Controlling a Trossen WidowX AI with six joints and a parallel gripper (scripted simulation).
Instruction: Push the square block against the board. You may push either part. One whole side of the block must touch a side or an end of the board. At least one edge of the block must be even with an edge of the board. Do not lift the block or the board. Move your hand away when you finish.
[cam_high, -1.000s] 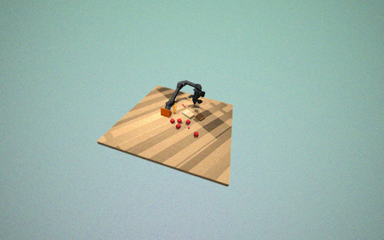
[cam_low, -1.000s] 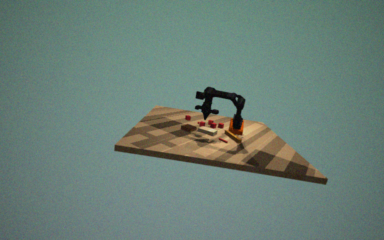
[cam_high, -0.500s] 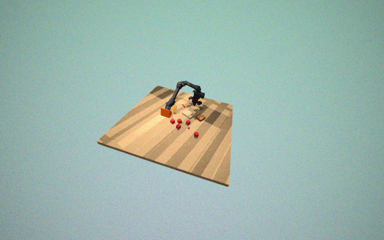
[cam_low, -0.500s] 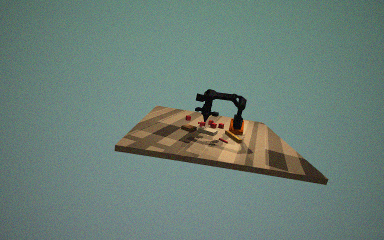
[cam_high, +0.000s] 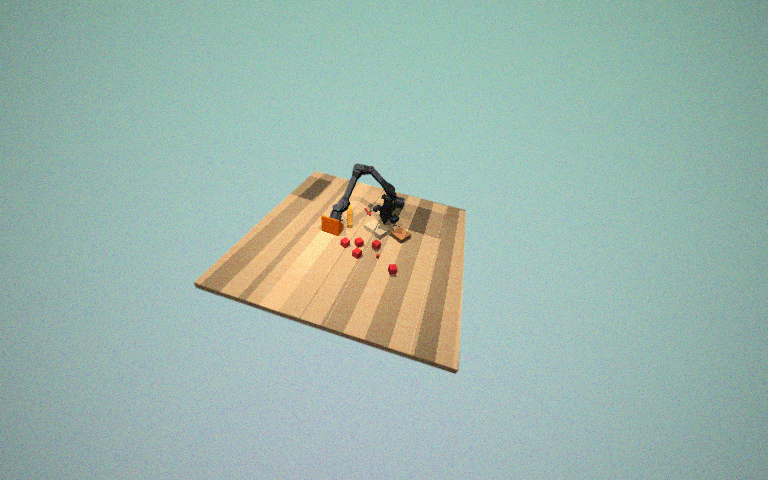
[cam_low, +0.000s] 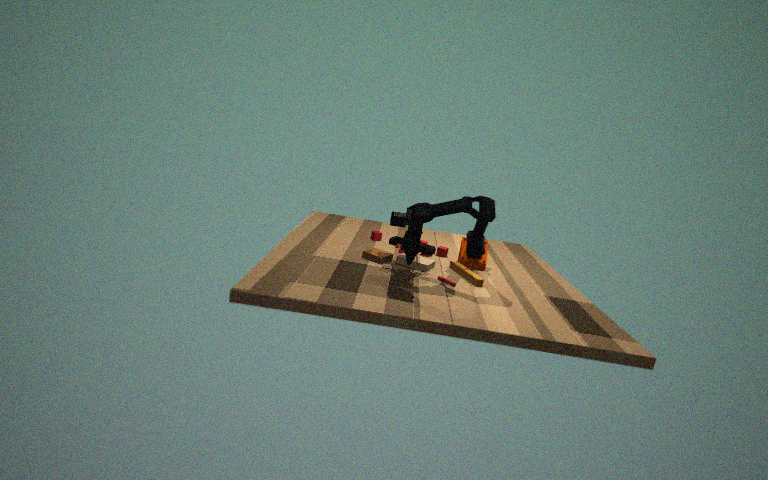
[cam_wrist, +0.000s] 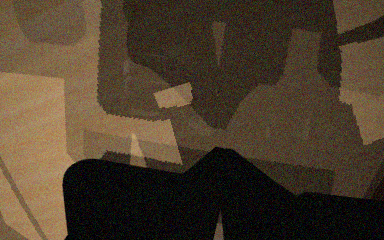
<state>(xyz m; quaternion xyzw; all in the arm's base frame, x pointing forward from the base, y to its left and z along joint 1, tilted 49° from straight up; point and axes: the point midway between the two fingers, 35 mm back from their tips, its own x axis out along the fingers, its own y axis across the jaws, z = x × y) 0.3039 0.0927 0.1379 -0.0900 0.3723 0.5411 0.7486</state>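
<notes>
Near the middle of the far half of the table, we see the pale board lying flat, mostly in shadow beneath the arm. Just to its right in the top view lies the brown square block. From this far off we cannot tell whether block and board touch or a thin gap remains between them. In the exterior view the same block sits to the left of the end effector, and the board shows only as a pale sliver under the fingertips.

We find the end effector pointing straight down over the board, its fingers pressed together with nothing between them. In the wrist view the dark fingers fill the lower edge, meeting at a narrow seam, and the board lies below them under heavy shadow.

Moving outward, we see a small red cylinder lying on the table on the near side in the exterior view, and a long yellow bar beside the orange base of the arm. Five red cubes are scattered on the side of the board away from the exterior camera, one of them set well apart from the rest.
</notes>
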